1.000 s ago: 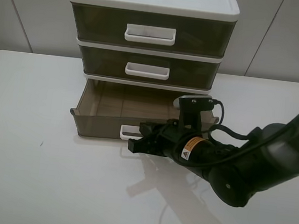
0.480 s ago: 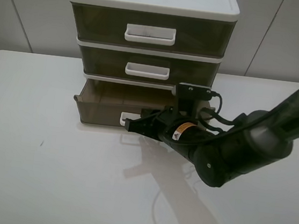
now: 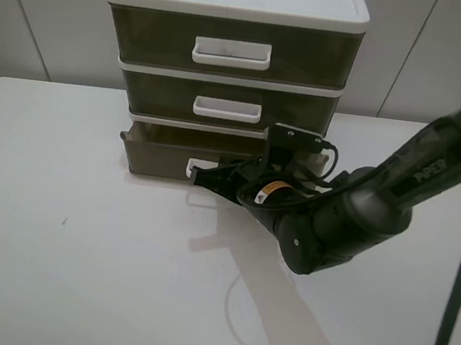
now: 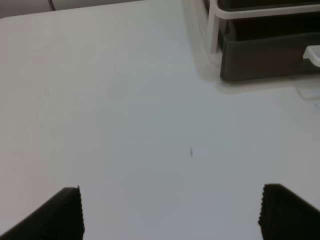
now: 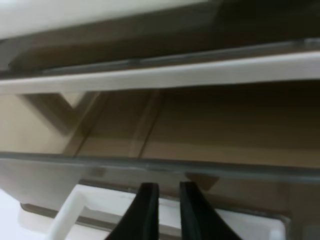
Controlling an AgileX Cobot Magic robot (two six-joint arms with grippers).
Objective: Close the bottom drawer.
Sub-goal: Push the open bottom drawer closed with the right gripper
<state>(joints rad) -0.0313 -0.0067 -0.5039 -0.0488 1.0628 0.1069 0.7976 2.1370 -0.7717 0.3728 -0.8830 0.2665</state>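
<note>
At the handle [image 3: 200,167] of the slightly open bottom drawer [image 3: 153,157], the right gripper [image 5: 169,187] is clenched.

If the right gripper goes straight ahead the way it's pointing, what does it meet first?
The white handle of the bottom drawer. The right gripper points at it, nearly closed, right at the drawer front. Whether they already touch is unclear.
</note>
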